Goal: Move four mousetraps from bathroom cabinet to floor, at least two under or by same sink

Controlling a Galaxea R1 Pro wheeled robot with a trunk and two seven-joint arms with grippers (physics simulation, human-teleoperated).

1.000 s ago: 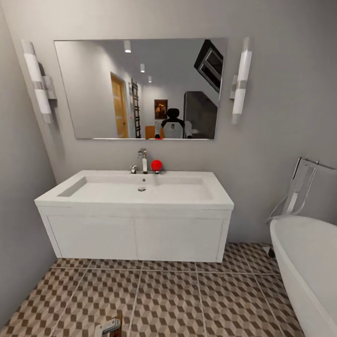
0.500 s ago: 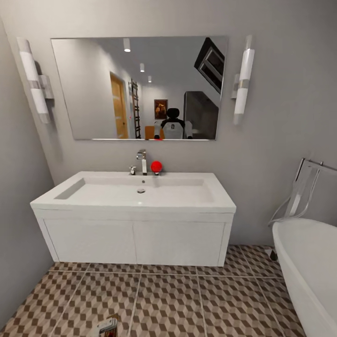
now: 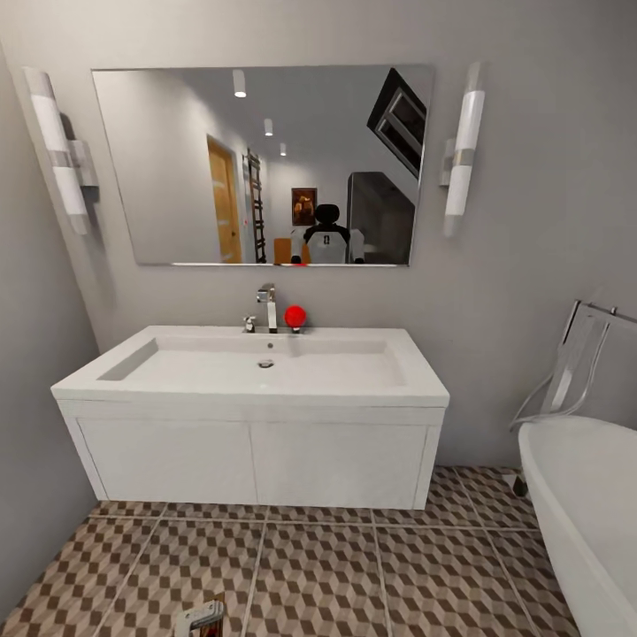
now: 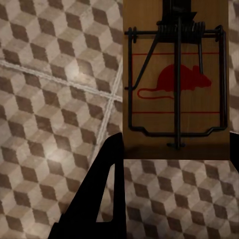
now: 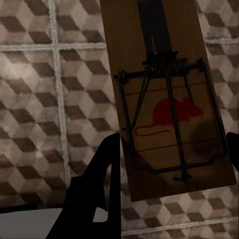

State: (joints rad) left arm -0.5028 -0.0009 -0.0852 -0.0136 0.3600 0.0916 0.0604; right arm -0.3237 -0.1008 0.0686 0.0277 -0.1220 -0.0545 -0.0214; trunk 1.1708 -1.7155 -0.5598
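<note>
Compared with 1 second back, the bathroom sink (image 3: 265, 367) at 12 o'clock is framed closer, while 1 light, stiff mousetrap (image 4: 175, 79) is pinched edgewise by each gripper (image 4: 172, 149) above the bathroom floor (image 3: 372, 575), best held by the bare board.

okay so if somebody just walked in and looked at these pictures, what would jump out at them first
Probably the wide white bathroom sink under a big mirror, with a small red ball beside the faucet. Then the mousetraps: one between the left tool's fingers and one between the right's, both above the cube-patterned bathroom floor.
</note>
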